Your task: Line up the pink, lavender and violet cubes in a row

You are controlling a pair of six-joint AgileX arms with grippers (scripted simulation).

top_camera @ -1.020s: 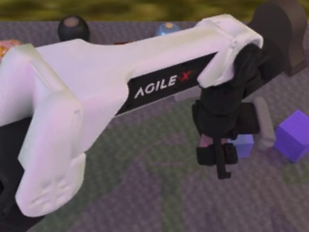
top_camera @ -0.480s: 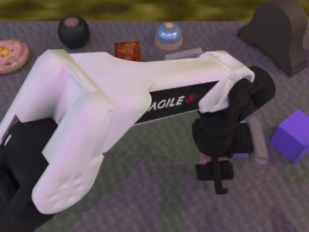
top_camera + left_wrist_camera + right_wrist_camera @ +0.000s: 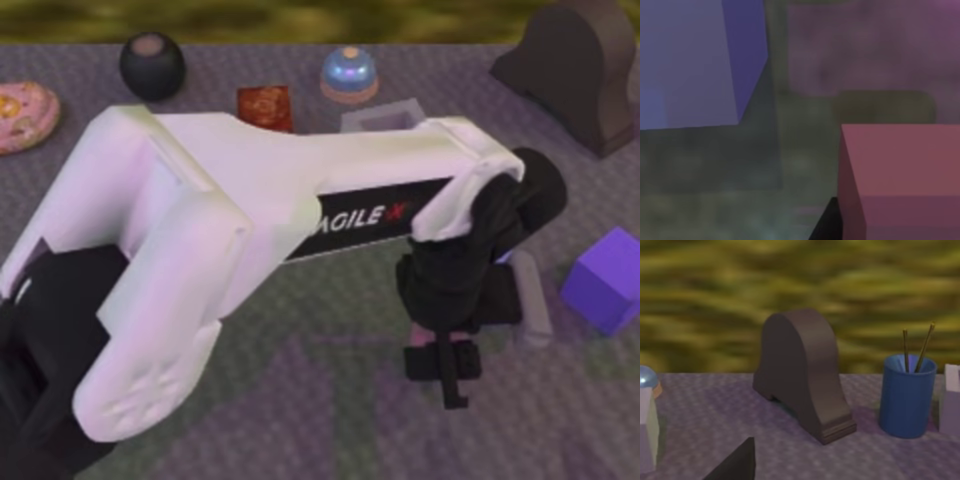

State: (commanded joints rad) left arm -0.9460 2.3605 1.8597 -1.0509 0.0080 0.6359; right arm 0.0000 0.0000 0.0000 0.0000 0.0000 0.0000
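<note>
Lowered left claw (image 3: 446,362) (grip unclear) beside matte pink cube (image 3: 900,180), lavender cube (image 3: 695,60).

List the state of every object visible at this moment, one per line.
Left gripper: low over the table, left of the violet cube.
Pink cube: close under the left wrist camera; held or resting, cannot tell.
Lavender cube: apart from the pink cube, not aligned.
Violet cube: on the table, right side, untouched.
Grey hollow box: open side up.
Blue cup: upright, holding two sticks.
Right arm: outside the top view.
</note>
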